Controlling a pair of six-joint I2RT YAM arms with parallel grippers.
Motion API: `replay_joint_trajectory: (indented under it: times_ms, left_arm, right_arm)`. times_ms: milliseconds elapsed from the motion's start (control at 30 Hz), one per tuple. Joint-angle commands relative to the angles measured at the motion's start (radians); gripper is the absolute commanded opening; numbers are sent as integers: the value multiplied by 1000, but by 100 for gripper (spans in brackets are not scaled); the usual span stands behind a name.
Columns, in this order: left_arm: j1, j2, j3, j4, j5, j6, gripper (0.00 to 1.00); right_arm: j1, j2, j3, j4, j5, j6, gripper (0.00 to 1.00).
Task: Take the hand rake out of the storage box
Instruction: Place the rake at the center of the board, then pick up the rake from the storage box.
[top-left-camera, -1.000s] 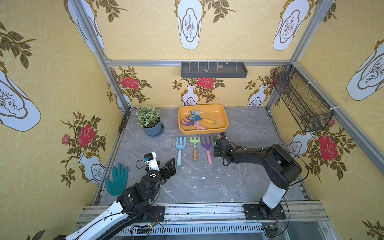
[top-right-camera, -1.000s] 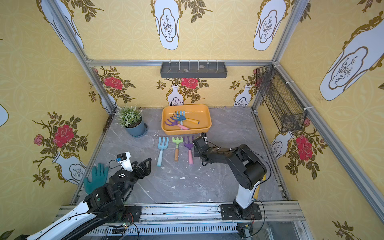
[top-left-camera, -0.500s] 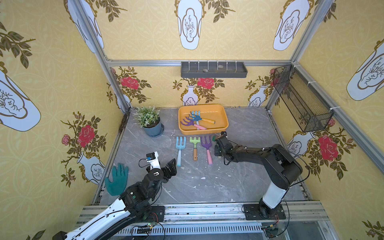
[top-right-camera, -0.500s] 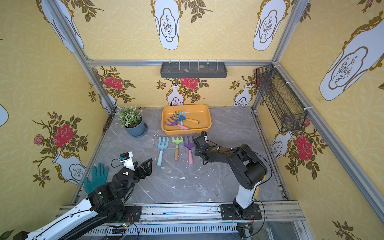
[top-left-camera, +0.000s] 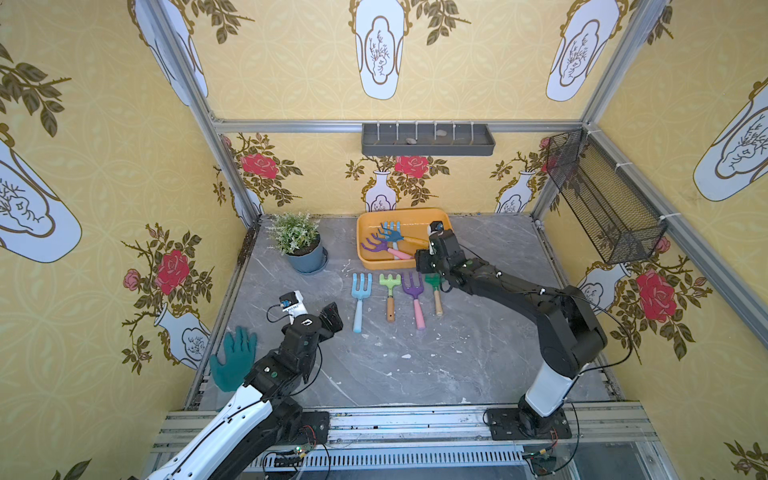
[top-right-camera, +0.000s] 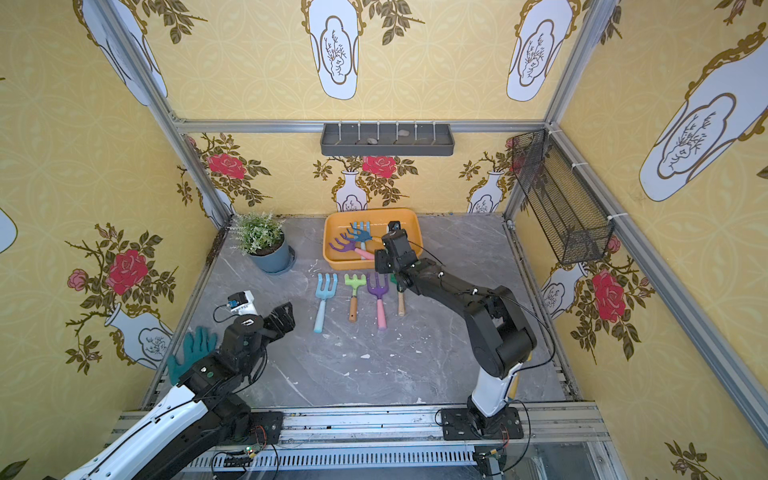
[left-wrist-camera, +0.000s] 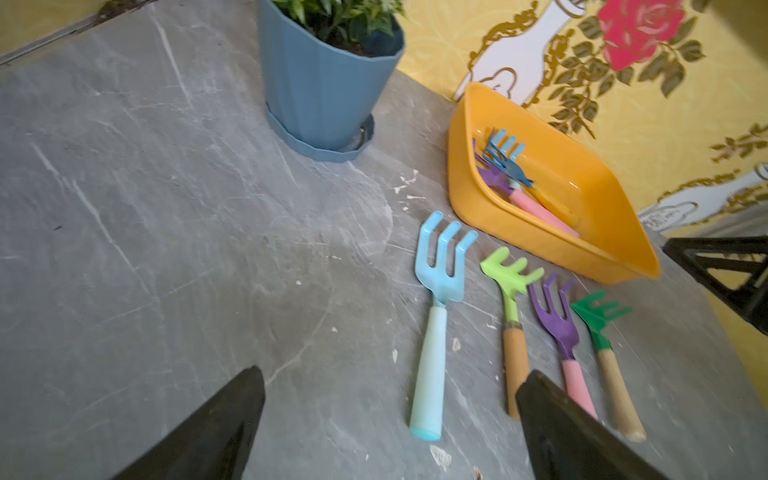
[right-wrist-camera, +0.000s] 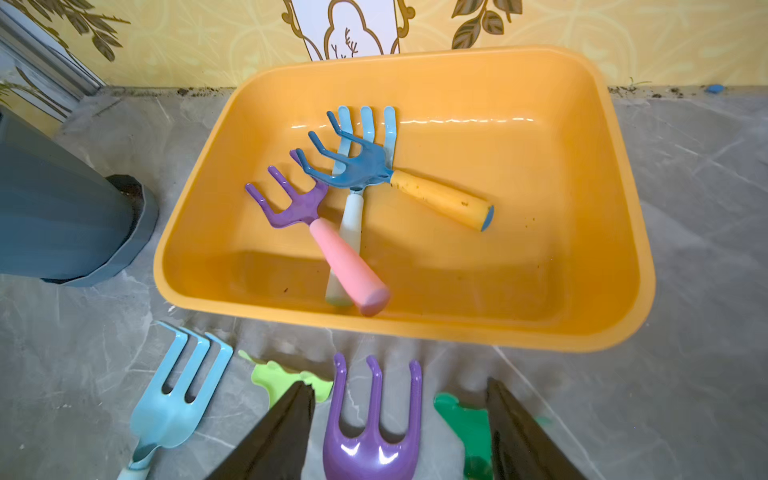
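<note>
The orange storage box (top-left-camera: 415, 220) (top-right-camera: 382, 218) (right-wrist-camera: 540, 208) stands at the back centre. Inside it lie a dark blue hand rake with a yellow handle (right-wrist-camera: 365, 166), a purple rake with a pink handle (right-wrist-camera: 299, 203) and, under both, a light blue fork (right-wrist-camera: 365, 124). My right gripper (top-left-camera: 424, 259) (right-wrist-camera: 400, 384) hovers open just in front of the box's near rim, with nothing between its fingers. Below it a dark green rake (top-left-camera: 435, 286) (right-wrist-camera: 461, 419) lies on the table. My left gripper (top-left-camera: 332, 318) (left-wrist-camera: 395, 372) is open and empty at the front left.
A light blue fork (top-left-camera: 359, 293), a green rake (top-left-camera: 390, 291) and a purple fork (top-left-camera: 414, 295) lie in a row beside the dark green rake. A potted plant (top-left-camera: 297, 245) stands back left. A teal glove (top-left-camera: 235, 361) lies front left. A mesh basket (top-left-camera: 602, 208) hangs on the right wall.
The right gripper's jaws have widened and it has drawn up and toward the box, leaving the dark green rake on the table at the row's right end. The left arm barely moved.
</note>
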Motion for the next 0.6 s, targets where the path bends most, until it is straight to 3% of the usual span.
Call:
replay_joint_trajectory:
  times_ms: [0, 300, 400, 433, 567]
  left_arm:
    - [118, 75, 38, 101, 186, 22, 100]
    - [264, 260, 103, 202, 310, 122, 100]
    - [282, 286, 102, 232, 342, 131, 100]
    - [286, 293, 105, 235, 350, 144, 100]
    - [288, 300, 112, 238, 365, 174, 100]
  right_arm:
    - [-35, 111, 140, -59, -93, -84, 73]
    - [-107, 460, 499, -99, -266, -396, 84]
    - [-138, 548, 602, -127, -388, -452, 84]
    - [-144, 576, 630, -138, -418, -478, 78]
    - [-167, 672, 711, -145, -423, -570, 77]
